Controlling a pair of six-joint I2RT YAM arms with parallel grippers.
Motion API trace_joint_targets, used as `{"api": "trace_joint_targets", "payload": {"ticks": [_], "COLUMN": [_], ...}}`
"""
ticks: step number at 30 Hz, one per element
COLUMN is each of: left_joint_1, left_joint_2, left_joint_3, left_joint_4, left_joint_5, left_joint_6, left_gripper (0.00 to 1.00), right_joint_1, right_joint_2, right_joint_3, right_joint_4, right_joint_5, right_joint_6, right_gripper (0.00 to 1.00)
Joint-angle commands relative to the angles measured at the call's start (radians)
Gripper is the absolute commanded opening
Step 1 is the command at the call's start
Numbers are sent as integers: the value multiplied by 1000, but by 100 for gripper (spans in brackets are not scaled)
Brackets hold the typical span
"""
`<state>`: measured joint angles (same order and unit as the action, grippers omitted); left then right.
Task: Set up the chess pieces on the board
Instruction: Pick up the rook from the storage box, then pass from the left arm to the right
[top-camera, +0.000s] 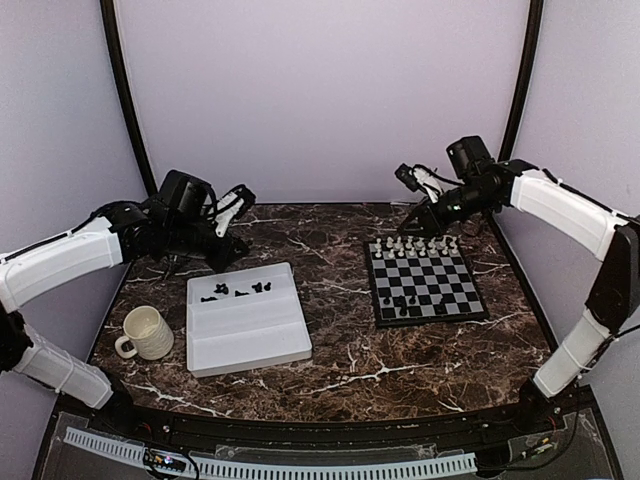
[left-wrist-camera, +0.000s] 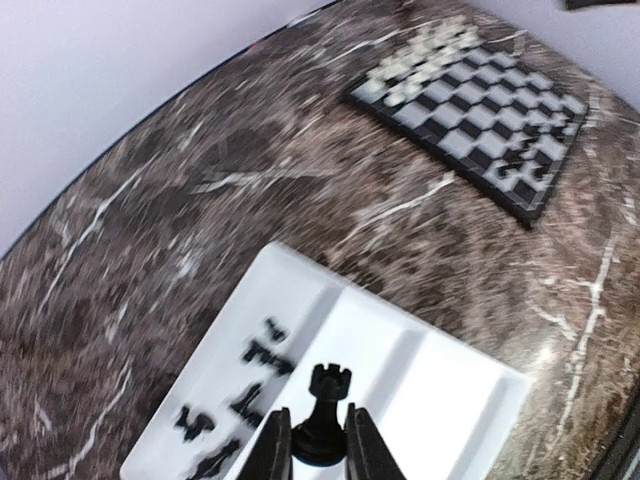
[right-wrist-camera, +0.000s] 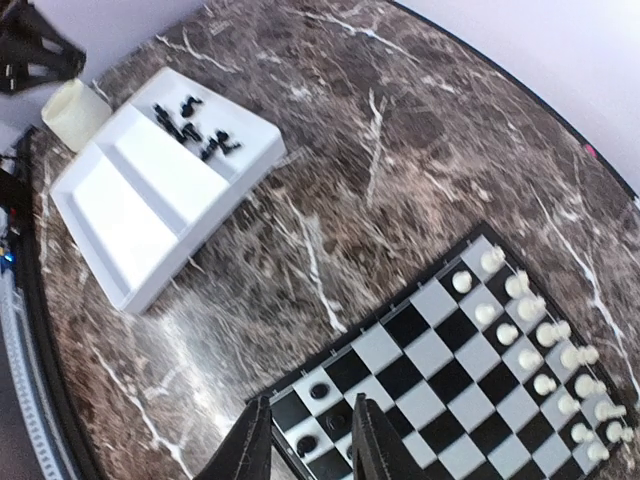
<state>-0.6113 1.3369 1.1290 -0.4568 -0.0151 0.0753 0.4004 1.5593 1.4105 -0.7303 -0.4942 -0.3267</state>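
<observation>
Left claw (left-wrist-camera: 318, 452): narrow, its fingertips pinching the base of a tiny black rook (left-wrist-camera: 328, 395), which stands upright between them.
Left claw, place: raised off the table, well to the left of the board and above the tray.
Right claw (right-wrist-camera: 305, 450): fingers part-way apart with nothing between them, hanging over the board's corner where black men stand.
Board: small square chessboard with black and silver-grey checks (right-wrist-camera: 440, 350), lying flat.
White chessmen (right-wrist-camera: 540, 340): tiny pale pieces in two rows along the board's far edge.
Black chessmen on board (right-wrist-camera: 320, 390): a few near its near edge, towards the left.
Loose black chessmen (left-wrist-camera: 250, 365): lying in the tray's far compartment.
Tray: plain white rectangular plastic tray (left-wrist-camera: 455, 395), left of the board and apart from it.
Mug: cream ribbed mug (top-camera: 146, 333), farther left of the board, beyond the tray.
Table: dark brown marble-patterned top (top-camera: 330, 250) under the board.
</observation>
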Motion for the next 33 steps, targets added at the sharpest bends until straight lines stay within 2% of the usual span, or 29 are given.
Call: {"api": "trace_joint_targets", "payload": {"ticks": [1,3,5,12,26,33], "left_joint_1": [-123,-164,-198,-278,-340,-342], "left_joint_2": [-42,-25,7,128,212,226], "left_joint_3": [-58,-40,-11,83,159,164], "left_joint_4": [196,227,236,221,257,266], "left_joint_5": [105,114,116,109,113,106], "left_joint_6": [156,176,193,223,220,219], "left_gripper": [4,4,4,4,4,4], "right_joint_1": [22,40,62,175,241,242], "right_joint_2": [159,216,262,320,366,360], "right_joint_3": [187,227,249,257,254,238], "right_joint_4": [-37,-54,-61,-28,20,31], "right_joint_5": [-254,-400,-483,-595,-656,-671], "right_joint_6": [113,147,175,243,301,309], "right_gripper": [30,32,34,38,42,32]}}
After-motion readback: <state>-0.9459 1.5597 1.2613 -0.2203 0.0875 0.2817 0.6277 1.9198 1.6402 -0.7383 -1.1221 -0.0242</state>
